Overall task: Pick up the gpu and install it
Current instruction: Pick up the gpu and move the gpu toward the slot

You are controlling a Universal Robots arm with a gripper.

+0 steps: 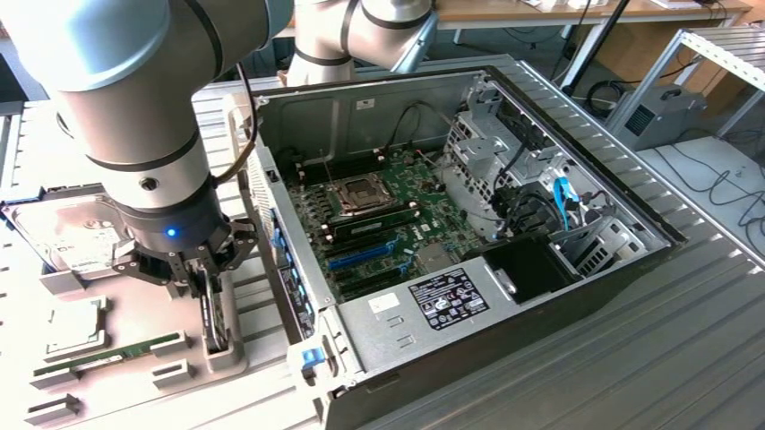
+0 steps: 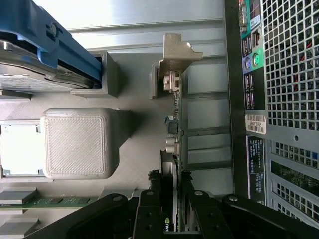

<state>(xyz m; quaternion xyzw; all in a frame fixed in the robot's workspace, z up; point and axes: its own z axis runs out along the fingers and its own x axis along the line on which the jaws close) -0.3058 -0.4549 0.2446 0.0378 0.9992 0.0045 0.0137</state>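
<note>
1. Finding the gpu point(image 1: 217, 318) standing on its thin edge in a slotted grey holder point(image 1: 225, 351), just beside the open computer case point(image 1: 478, 296), on the exterior view's left of it.
2. Tracing its long axis level along the bench point(image 1: 693, 340), parallel with the case's port panel point(image 2: 251, 64), both flat faces upright.
3. Spotting its silvery metal bracket point(image 2: 177, 55) at one end.
4. Reaching down steeply from the exterior view's upper left with the arm point(image 1: 132, 107), wrist aiming almost straight down over the holder, a blue light glowing on the wrist.
5. Grasping the gpu with the claw point(image 1: 203, 291): 2 black fingers point(image 2: 153, 199) pressing against opposite faces of the card near the middle of its length, top edge caught between them.
6. Keeping a narrow strip of bare bench between the card and the case panel.
7. Facing, on the card's other side, a square grey block point(image 2: 77, 142) close by, a hard drive in a blue frame point(image 2: 50, 45) near the bracket end, and a green memory stick point(image 2: 50, 201) near the other end.
8. Sitting just apart from a second grey holder post point(image 2: 107, 74) near the bracket.
</note>
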